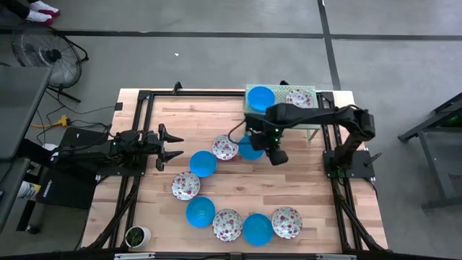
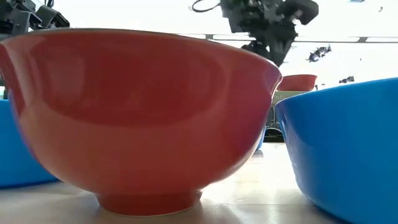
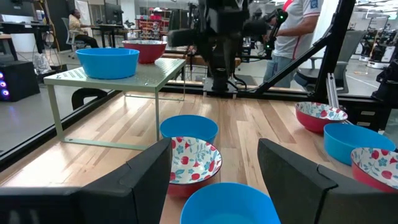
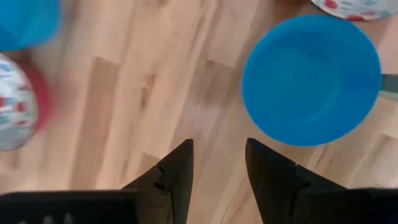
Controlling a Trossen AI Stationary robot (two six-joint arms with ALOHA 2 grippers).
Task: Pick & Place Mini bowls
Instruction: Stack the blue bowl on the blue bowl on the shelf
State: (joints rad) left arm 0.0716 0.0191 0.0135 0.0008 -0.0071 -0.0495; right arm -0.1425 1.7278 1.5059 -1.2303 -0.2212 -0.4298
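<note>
Several mini bowls, some plain blue and some white with red flowers, stand on their bases in a curved line on the wooden table, from a blue one (image 1: 250, 149) to a floral one (image 1: 286, 222). Another blue bowl (image 1: 260, 96) and floral bowl (image 1: 299, 97) sit on a low green stand (image 1: 312, 133) at the far right. My right gripper (image 1: 277, 156) hangs open, pointing down over bare wood beside the blue bowl (image 4: 311, 78), with nothing between its fingers (image 4: 177, 168). My left gripper (image 1: 170, 146) waits open and level at the table's left.
A small white cup with a green plant (image 1: 137, 236) stands at the near left corner. Bare wood lies in the middle of the table, inside the curve of bowls. In the low view a red bowl wall (image 2: 149, 118) fills the foreground. People stand behind the table (image 3: 298, 31).
</note>
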